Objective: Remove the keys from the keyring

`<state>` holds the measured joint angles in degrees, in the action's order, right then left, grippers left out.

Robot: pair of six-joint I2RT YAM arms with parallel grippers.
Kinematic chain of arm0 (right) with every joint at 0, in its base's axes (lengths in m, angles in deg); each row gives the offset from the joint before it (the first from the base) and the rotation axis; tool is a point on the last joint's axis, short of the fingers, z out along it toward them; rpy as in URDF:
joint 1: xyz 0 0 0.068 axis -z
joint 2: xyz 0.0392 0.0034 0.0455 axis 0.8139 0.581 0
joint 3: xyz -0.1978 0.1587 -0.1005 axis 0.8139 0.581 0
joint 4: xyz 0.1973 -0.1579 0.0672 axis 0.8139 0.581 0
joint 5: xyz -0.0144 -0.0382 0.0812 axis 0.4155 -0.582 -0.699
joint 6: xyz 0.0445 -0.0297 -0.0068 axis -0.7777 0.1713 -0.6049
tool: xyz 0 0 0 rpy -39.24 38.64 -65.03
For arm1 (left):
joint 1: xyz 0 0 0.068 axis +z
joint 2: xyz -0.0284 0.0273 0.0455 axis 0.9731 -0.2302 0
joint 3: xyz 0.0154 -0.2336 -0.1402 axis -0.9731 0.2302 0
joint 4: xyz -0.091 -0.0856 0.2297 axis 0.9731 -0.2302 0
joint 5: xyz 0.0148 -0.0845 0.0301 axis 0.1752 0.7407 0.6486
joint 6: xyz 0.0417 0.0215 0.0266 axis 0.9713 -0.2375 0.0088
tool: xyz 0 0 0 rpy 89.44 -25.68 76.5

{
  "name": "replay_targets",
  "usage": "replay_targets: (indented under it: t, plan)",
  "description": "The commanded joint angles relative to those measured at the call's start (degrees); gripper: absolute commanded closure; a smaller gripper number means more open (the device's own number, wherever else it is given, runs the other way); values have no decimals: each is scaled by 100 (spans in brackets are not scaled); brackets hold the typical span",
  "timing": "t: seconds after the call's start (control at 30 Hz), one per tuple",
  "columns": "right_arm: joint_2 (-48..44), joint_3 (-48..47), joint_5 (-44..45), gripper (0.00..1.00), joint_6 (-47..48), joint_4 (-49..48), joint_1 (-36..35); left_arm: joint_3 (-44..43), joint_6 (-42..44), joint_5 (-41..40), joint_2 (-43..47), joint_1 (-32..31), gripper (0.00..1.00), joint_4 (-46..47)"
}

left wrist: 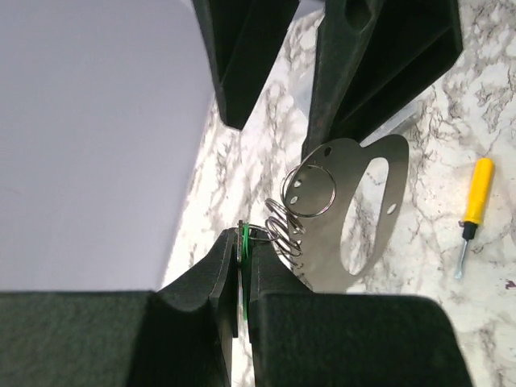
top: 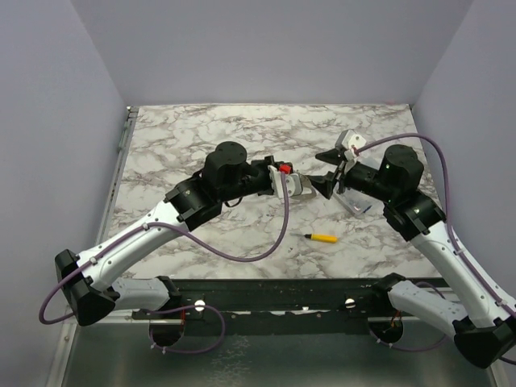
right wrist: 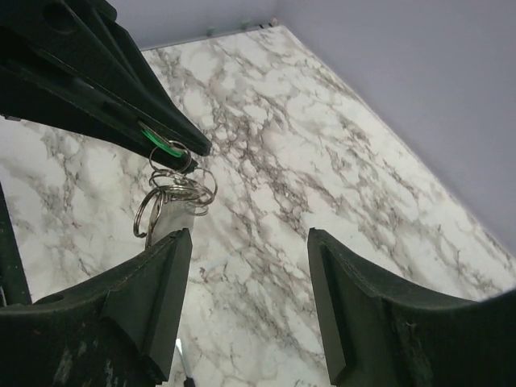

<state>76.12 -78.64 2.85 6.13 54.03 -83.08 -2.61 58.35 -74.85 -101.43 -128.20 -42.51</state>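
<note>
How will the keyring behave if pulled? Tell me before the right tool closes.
Probably floppy: the keyring is loose linked rings hanging from the green key pinched in the left tool. Likely to swing and twist, since its flat plate hangs off the rings. Thin smooth metal, so it may slip.

The keyring (left wrist: 326,242) is shiny silvery metal, the tool fingers (left wrist: 201,310) matt black plastic, the tabletop (top: 201,129) smooth and marble-patterned, the screwdriver (left wrist: 477,189) handle glossy yellow plastic.
</note>
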Motion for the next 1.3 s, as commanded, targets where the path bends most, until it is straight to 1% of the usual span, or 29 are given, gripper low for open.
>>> replay_targets:
  t: [0.0,0.13,0.23,0.37,0.6,0.7,0.77,0.9,0.93,1.03,1.13,1.23,1.27]
  plan:
    - [-56,91,262,32,-493,688,112,114,-915,-618,-20,-28,100,-178]
    - [-129,318,229,32,-886,745,134,487,-1455,-659,152,-41,100,-329]
    - [-144,398,49,32,-1056,789,135,629,-1910,-781,256,-96,100,-483]
    - [-33,224,-420,34,-1291,879,141,656,-2458,-1012,265,-127,100,-682]
    - [395,-187,-1494,35,-1894,1187,135,557,-3458,-1088,154,-127,100,-1100]
    - [454,-278,-1518,33,-2125,1224,136,522,-3773,-1226,58,-125,100,-1285]
    - [484,-356,-1460,33,-2107,1359,138,527,-3977,-1261,9,-122,100,-1354]
    - [464,-337,-1775,33,-1405,1667,135,475,-4602,-924,-133,-36,100,-1414]
    - [446,-309,-1781,36,-1363,1625,135,430,-4738,-863,-195,-14,100,-1428]
    - [383,-278,-1828,48,-1255,1426,135,218,-5123,-787,-445,104,100,-1512]
    - [356,-236,-1915,60,-1066,1377,128,23,-5492,-677,-656,363,100,-1540]
    - [402,-153,-1937,67,-859,1434,119,-112,-5802,-482,-820,569,100,-1536]
    - [389,-80,-1900,69,-804,1344,120,-135,-5853,-271,-845,626,100,-1486]
